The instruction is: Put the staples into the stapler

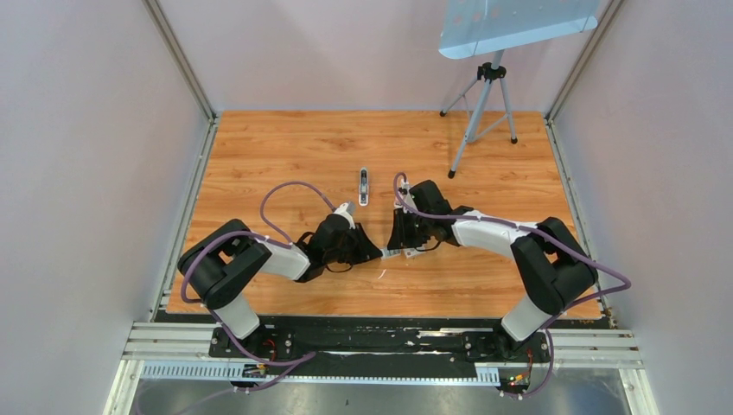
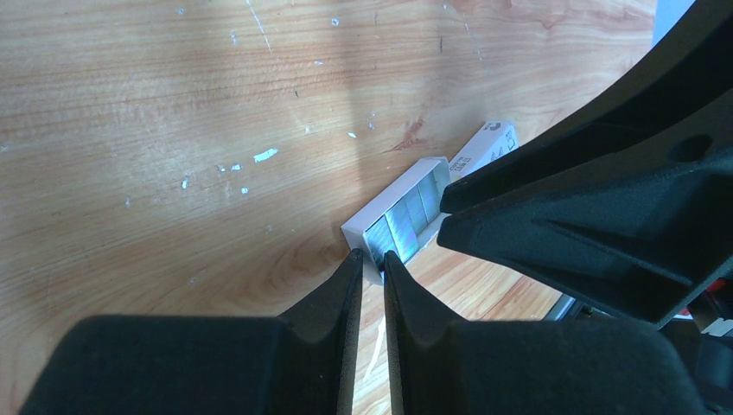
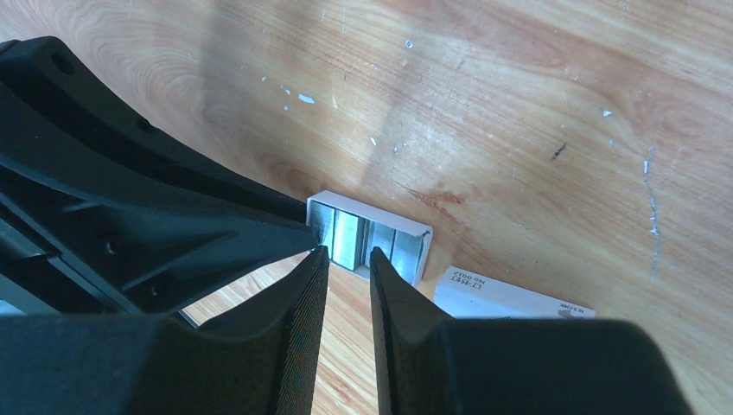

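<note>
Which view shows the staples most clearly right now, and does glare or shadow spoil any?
Left wrist: staples sharp, bluish sheen but no washout; the left gripper up close looks soft. Right wrist: equally sharp, greyer, one end of the white tray hidden behind the left gripper. Top external: evenly lit, staples too small to make out.

A robotics lab test cell: two robot arms (image 1: 259, 259) bolted to an aluminium rail (image 1: 380, 341) at the edge of a wood-grain tabletop (image 1: 285, 147), purple cables (image 1: 285, 188) looping over them. Plain pale walls (image 1: 86, 130) on metal framing (image 1: 177, 56) enclose the bench; a tripod (image 1: 484, 112) at the back stands under a tilted pale panel (image 1: 519, 26).
</note>
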You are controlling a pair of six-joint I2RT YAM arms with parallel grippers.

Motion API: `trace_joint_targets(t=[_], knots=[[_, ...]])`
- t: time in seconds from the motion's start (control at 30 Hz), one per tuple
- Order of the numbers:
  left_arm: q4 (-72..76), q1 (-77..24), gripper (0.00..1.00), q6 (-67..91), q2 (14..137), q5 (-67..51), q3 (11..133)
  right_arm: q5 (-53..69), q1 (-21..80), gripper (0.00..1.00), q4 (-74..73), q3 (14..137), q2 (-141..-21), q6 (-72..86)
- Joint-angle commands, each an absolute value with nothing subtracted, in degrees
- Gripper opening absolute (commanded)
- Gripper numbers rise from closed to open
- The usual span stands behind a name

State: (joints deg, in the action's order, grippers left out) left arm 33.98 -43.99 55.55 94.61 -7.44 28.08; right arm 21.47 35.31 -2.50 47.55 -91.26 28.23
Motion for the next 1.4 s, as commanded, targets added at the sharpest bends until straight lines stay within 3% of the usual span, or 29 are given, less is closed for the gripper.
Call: trace_joint_targets(t=[0.0, 0.8, 1.37], knots=[[34.9, -43.8, 0.16, 55.2, 96.3, -7.1, 28.3, 22.0, 34.5, 0.28, -1.1, 46.5, -92.7, 29.1], [35.7, -43.8, 0.15, 55.8, 97.9, -7.9, 28.7, 25.6, 34.5, 0.28, 6.4, 44.3, -94.9, 34.2], [35.3, -43.8, 0.15, 55.6, 97.3, -7.8, 28.3, 28.7, 33.6, 0.28, 8.2, 43.8, -87.7, 38.5]])
